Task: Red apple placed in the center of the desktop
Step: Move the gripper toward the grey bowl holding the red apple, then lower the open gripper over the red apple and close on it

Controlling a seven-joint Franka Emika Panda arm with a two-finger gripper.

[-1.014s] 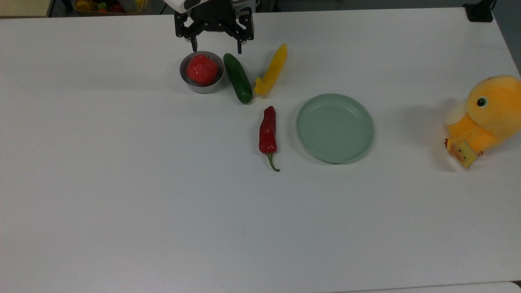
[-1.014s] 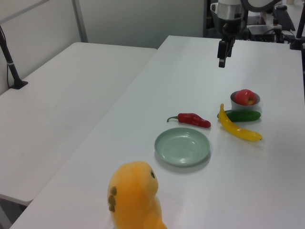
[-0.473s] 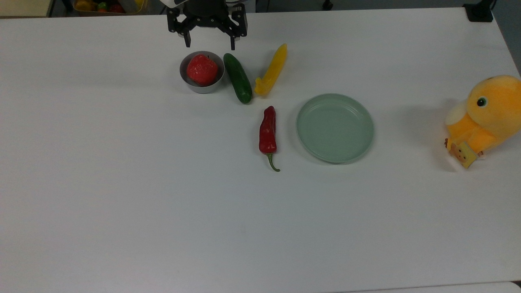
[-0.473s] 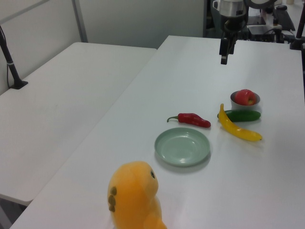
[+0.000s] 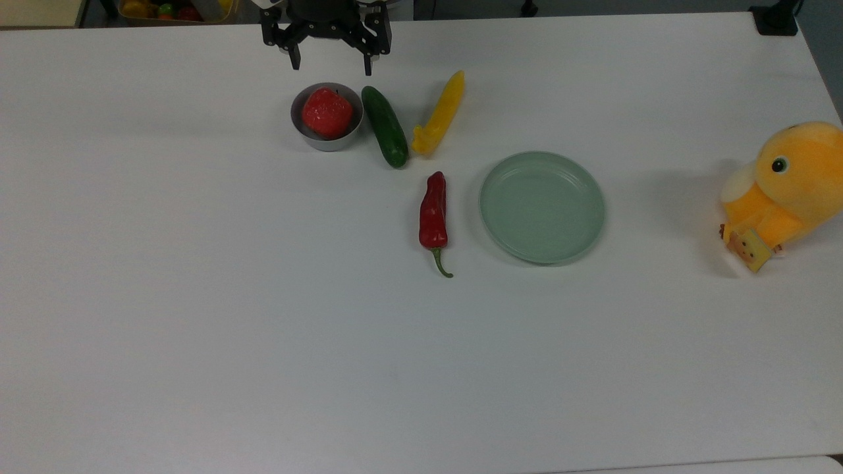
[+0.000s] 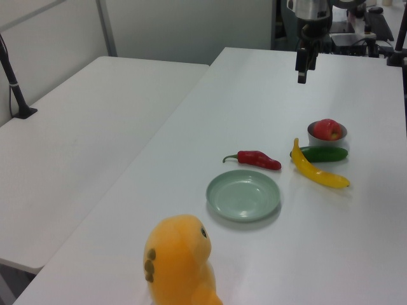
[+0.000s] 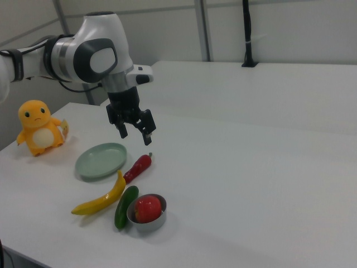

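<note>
Red apple (image 5: 327,113): sat in a small grey metal bowl (image 5: 327,139), upper centre-left of the top view, the bowl touching or just beside a green cucumber (image 5: 386,126) on the top view's right. Gripper (image 5: 328,64): hung empty at the top edge of that frame, fingers spread wide, raised well above the white desktop (image 5: 263,316). Relation: apple lay directly below the gripper in the frame, almost centred between the fingers. Judgement: a straight descent would probably straddle it; bowl rim may obstruct.

Apple (image 5: 326,112) in a bowl (image 5: 309,137) — cucumber (image 5: 385,127) just beside, on the top view's right.
</note>
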